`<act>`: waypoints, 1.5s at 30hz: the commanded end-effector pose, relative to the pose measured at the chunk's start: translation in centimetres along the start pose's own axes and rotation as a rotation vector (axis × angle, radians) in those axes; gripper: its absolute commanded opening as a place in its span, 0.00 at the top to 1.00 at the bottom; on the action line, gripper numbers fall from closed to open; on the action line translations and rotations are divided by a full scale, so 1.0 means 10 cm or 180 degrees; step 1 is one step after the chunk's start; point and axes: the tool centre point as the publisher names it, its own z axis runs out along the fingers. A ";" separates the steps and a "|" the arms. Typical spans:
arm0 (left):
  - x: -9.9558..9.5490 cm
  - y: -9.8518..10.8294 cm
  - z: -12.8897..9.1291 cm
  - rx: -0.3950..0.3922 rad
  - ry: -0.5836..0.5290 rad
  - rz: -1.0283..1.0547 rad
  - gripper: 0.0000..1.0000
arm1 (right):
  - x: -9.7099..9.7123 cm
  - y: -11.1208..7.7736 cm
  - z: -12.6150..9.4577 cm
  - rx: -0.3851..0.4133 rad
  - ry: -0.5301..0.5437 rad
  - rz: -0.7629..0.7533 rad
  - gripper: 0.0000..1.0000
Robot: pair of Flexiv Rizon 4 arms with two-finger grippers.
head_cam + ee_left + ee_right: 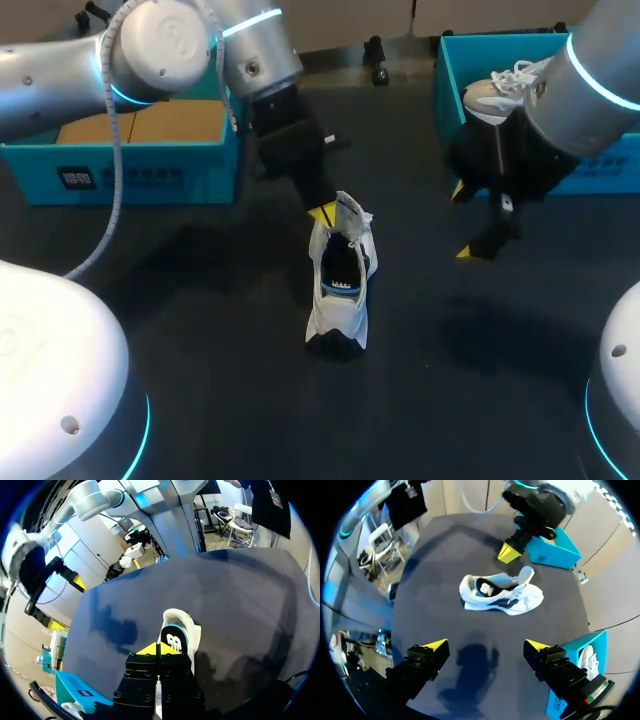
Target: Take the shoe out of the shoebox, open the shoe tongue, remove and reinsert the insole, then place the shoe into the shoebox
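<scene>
White shoe [340, 285] upright on tabletop [200, 300], left jaws closed, empty, by its tongue [352, 213], right jaws wide open, empty

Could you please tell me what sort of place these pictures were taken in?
Probably a robot test bench or lab. The left pincer and the right pincer, both yellow-tipped, hang over a dark table that bears a white shoe and a teal shoebox.
</scene>
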 end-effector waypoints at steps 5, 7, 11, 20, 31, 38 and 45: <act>-0.02 0.01 -0.01 0.0001 0.0027 -0.0002 1.00 | 0.00 0.00 -0.46 0.0370 0.0130 -0.0048 0.00; -0.02 0.01 -0.01 0.0001 0.0027 -0.0002 1.00 | 0.00 -0.02 -0.48 0.0415 0.0119 -0.0054 0.00; -0.02 0.01 -0.01 0.0001 0.0027 -0.0002 1.00 | 0.02 -0.05 -0.49 0.0489 0.0041 -0.0001 0.00; -0.06 0.03 0.00 -0.0010 0.0273 0.0168 1.00 | 0.02 -0.05 -0.49 0.0489 0.0041 -0.0001 0.00; 0.10 -0.02 0.15 -0.0212 0.0558 0.0457 1.00 | 0.02 -0.05 -0.49 0.0489 0.0041 -0.0001 0.00; 0.15 -0.03 0.35 -0.0412 0.0596 0.0547 1.00 | 0.02 -0.05 -0.49 0.0489 0.0041 -0.0001 0.00; 0.21 0.06 0.54 -0.0654 0.0739 0.0511 1.00 | 0.02 -0.05 -0.49 0.0489 0.0041 -0.0001 0.00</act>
